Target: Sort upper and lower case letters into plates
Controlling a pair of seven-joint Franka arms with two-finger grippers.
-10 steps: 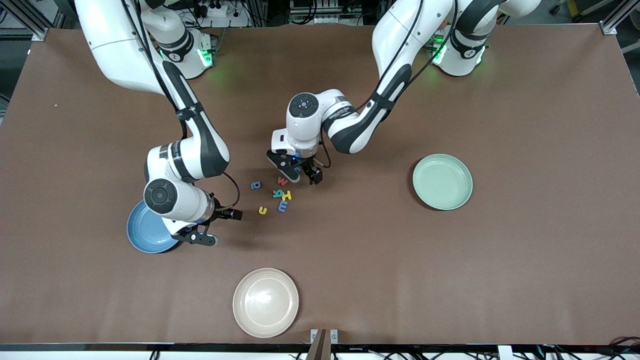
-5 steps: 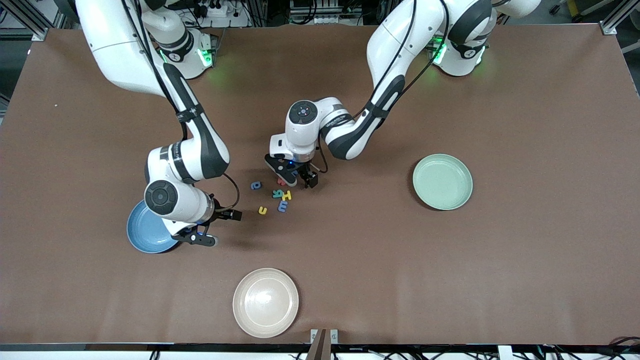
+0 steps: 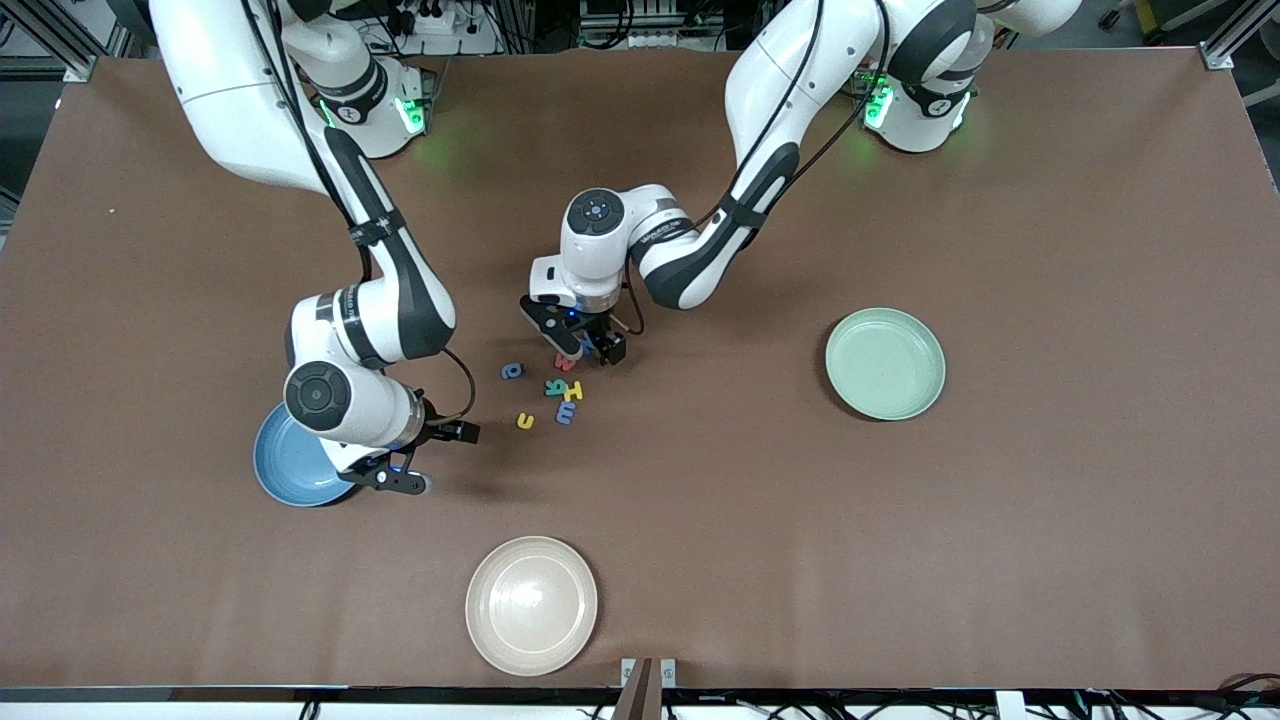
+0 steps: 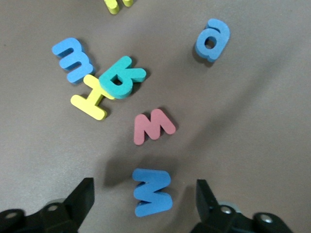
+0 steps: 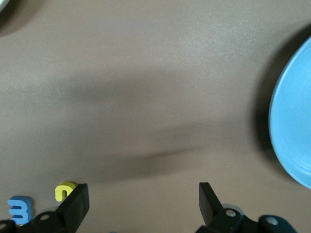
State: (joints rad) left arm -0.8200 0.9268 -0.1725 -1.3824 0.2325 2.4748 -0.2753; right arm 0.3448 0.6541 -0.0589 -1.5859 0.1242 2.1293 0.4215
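A: Where's your left hand [image 3: 590, 349]?

B: Down at the letter cluster mid-table, fingers [image 4: 80, 196] apart, straddling the blue N [image 4: 152, 191]. No contact that I can see.

A: Other letters?

B: Just beside it, nearer the front camera: red M [image 4: 153, 127], then teal R [image 4: 120, 77] lying on the yellow H [image 4: 91, 102], blue m [image 4: 71, 59], blue a [image 4: 212, 40], yellow u [image 3: 525, 421].

A: Your right hand [image 3: 432, 458]?

B: Waiting, jaws wide, nothing held, just beside the sky blue plate [image 3: 290, 465].

A: Mint plate?

B: Mint green plate [image 3: 885, 363] is well apart from the letters, toward the left arm's end. Cream plate [image 3: 531, 604] sits nearest the front camera.
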